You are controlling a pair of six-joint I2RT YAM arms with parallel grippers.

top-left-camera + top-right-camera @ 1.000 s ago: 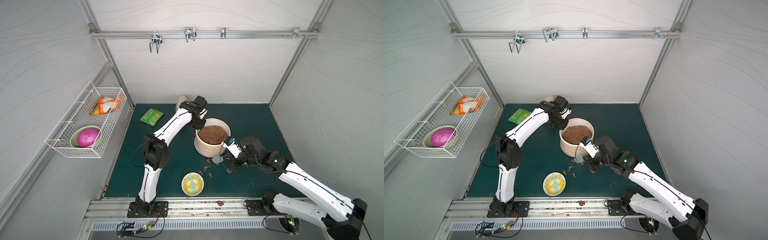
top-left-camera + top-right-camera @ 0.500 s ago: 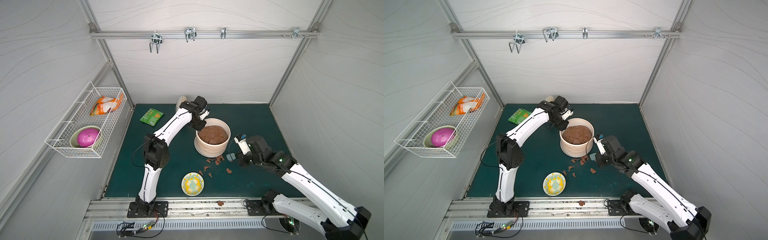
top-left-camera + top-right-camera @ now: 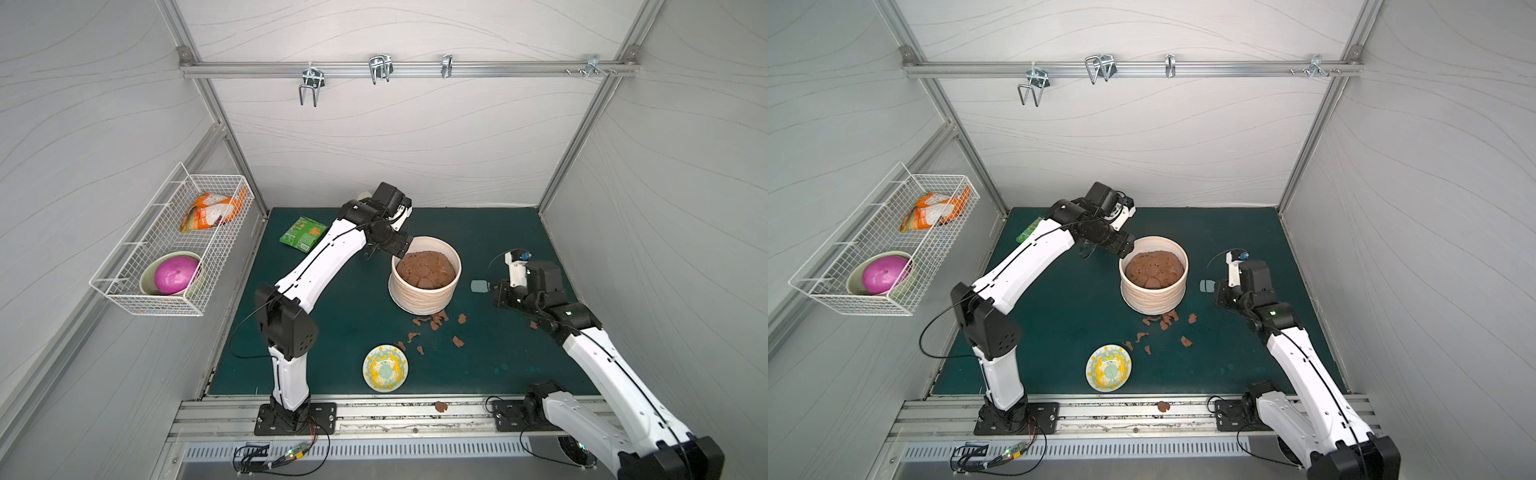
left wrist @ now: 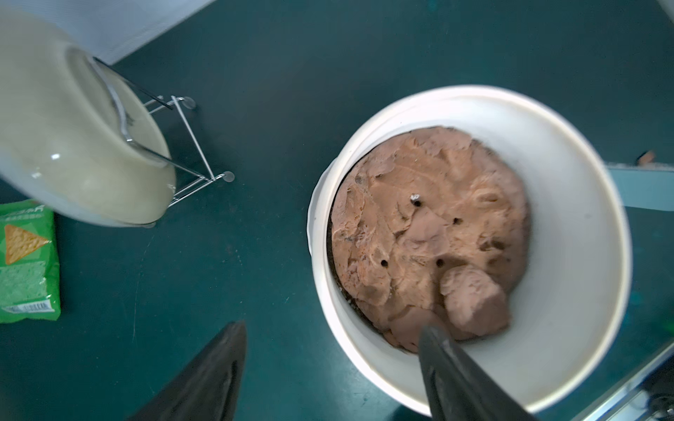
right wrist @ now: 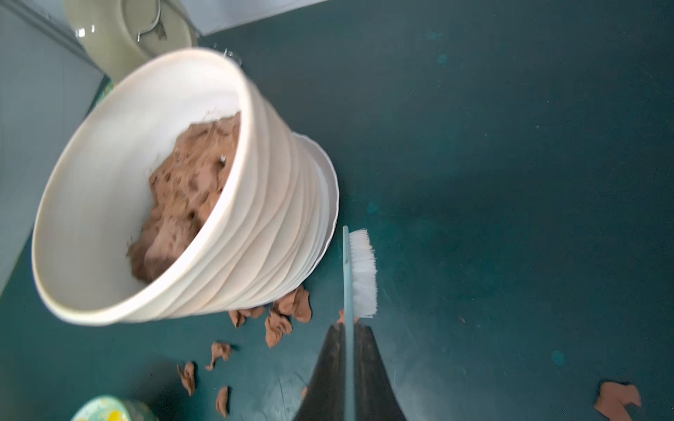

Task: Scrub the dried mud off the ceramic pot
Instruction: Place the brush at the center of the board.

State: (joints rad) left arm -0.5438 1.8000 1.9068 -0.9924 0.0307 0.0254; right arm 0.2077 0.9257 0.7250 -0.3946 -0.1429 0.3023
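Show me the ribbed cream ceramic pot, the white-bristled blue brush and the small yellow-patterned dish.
ribbed cream ceramic pot (image 3: pixel 419 299): in a top view, outer wall.
white-bristled blue brush (image 5: pixel 363 273): right wrist view, bristles.
small yellow-patterned dish (image 3: pixel 385 369): in a top view, painted centre.

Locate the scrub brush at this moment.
In both top views the scrub brush is clamped in the right gripper, just right of the ceramic pot and apart from it, near the dried mud.
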